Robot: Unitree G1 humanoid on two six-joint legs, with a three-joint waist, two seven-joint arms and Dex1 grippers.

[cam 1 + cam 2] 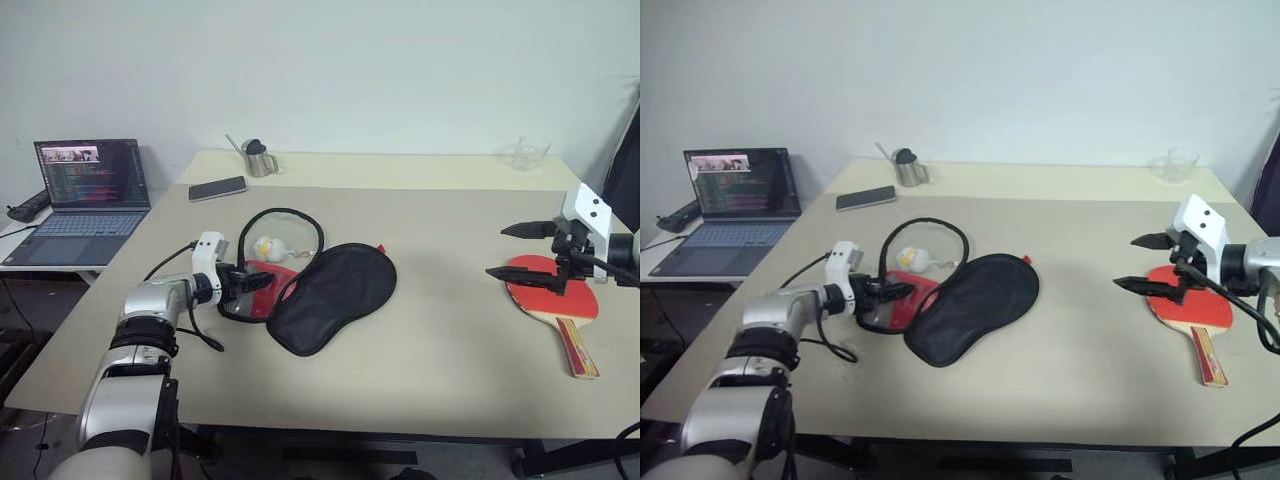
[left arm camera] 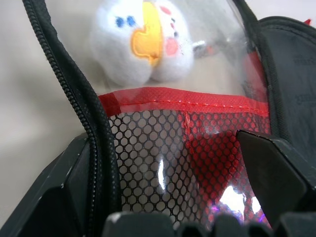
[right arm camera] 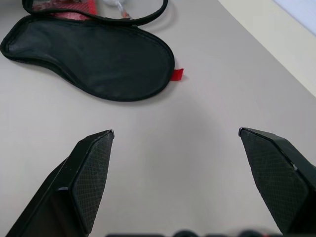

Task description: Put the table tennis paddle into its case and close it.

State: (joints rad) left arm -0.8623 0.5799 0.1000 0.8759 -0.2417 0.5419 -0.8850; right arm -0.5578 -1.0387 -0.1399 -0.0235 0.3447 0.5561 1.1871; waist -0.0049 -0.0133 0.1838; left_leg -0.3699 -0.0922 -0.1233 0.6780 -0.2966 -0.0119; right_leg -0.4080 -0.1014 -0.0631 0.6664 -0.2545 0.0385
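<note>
Two grippers spread wide, neither holding anything. Left gripper (image 1: pixel 262 283) low at the opened case (image 1: pixel 335 293), fingers straddling the zipped black edge of the red mesh-pocket flap; touching or just clear of it, hard to tell from the head views. Closer, through the left wrist view: black mesh over red fabric, a clear window above it, and a small white plush toy (image 2: pixel 143 42) with an orange beak lying behind the window. Right gripper (image 1: pixel 1150 262) raised over the far right of the table (image 1: pixel 430 370), well above the table tennis paddle (image 1: pixel 560 300), which lies flat, red face up, handle toward the near edge, well apart from the case. Farther back: phone (image 1: pixel 217 188), metal cup (image 1: pixel 259 158), glass (image 1: pixel 527 154), and an open laptop (image 1: pixel 85 198) on a side desk.
</note>
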